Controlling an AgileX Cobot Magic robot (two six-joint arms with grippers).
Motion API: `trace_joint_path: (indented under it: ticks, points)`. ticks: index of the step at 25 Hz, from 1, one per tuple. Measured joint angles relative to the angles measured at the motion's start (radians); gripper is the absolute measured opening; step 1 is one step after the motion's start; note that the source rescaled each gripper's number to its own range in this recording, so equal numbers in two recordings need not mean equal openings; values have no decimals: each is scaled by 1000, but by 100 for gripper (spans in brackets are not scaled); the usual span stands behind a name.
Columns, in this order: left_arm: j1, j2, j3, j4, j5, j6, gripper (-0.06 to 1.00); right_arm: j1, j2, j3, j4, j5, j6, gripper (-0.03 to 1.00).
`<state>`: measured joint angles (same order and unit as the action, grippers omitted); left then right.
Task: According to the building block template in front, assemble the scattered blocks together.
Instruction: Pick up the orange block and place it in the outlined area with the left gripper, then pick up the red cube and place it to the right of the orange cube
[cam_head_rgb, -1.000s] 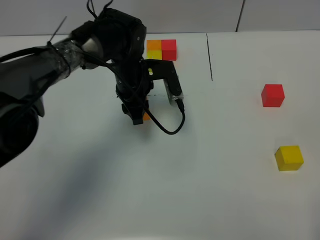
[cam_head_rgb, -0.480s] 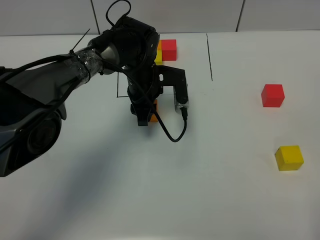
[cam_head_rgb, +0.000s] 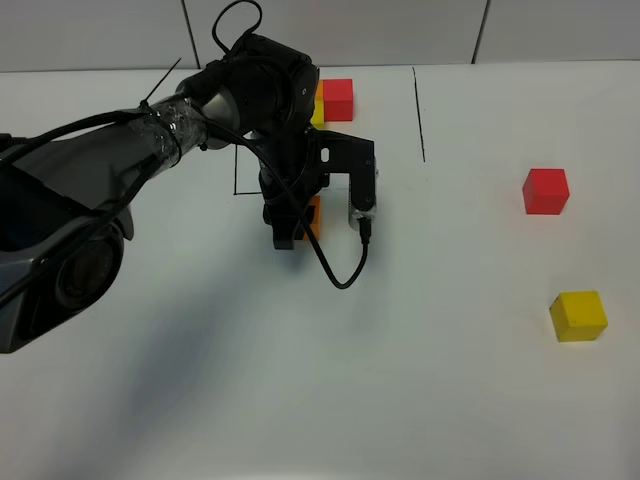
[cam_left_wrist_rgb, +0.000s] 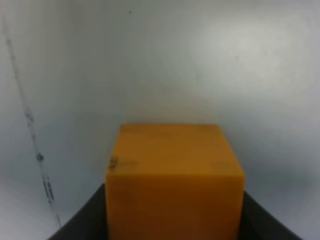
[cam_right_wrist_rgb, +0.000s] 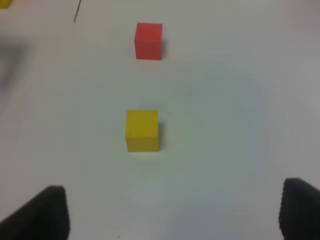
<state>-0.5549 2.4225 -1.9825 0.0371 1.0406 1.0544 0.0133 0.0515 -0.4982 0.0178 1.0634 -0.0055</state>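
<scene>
Nearest on the desk (cam_head_rgb: 450, 390), the yellow cube (cam_head_rgb: 578, 316) and then the red cube (cam_head_rgb: 546, 190) are being left loose, with the right claw (cam_right_wrist_rgb: 175, 217) being held wide apart before them. Farther in, the orange cube (cam_head_rgb: 312, 217) is being clamped by the left claw (cam_head_rgb: 297, 228), near the framed template (cam_head_rgb: 338, 98).

- The orange cube (cam_left_wrist_rgb: 175, 180) was matt and smooth, with faint dark scuffs near one top edge.
- The red cube (cam_head_rgb: 546, 190) and the yellow cube (cam_head_rgb: 578, 316), near the right edge of the surface (cam_head_rgb: 450, 390), were plain and matt.
- The surface was white and smooth, with a soft, dull sheen.
- The left arm (cam_head_rgb: 150, 128) wore a crinkled, glossy clear wrap over its black casing.
- The jaws of the left gripper (cam_head_rgb: 298, 228) looked like matt black plastic.
- The black cable (cam_head_rgb: 339, 286) looked smooth and rubbery.
- The template cubes (cam_head_rgb: 337, 99) at the far edge were matt too.
</scene>
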Motion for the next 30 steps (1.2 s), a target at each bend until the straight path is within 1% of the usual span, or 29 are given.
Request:
trace_joint_path:
  ticks: [9, 12, 14, 16, 19, 25, 26, 28, 30]
  points:
    - [0, 3, -6, -2, 5, -3, 1, 0, 0, 0, 0, 0, 6, 72]
    - [0, 3, -7, -2, 8, -18, 1, 0, 0, 0, 0, 0, 6, 72]
    - [0, 3, -7, -2, 9, -22, 3, 0, 0, 0, 1, 0, 6, 72]
    - [0, 8, -7, -14, 9, -25, 7, 0, 0, 0, 1, 0, 6, 72]
    - [0, 15, -7, -29, 9, -29, 25, 0, 0, 0, 1, 0, 6, 72]
    - [0, 11, -7, -47, 8, -114, 79, 0, 0, 0, 1, 0, 6, 72]
    - [0, 4, -6, -47, 4, -124, 86, 0, 0, 0, 1, 0, 6, 72]
    - [0, -23, -6, -47, 2, -138, 95, 0, 0, 0, 1, 0, 6, 72]
    - [0, -58, -6, -47, 2, -149, 98, 0, 0, 0, 1, 0, 6, 72]
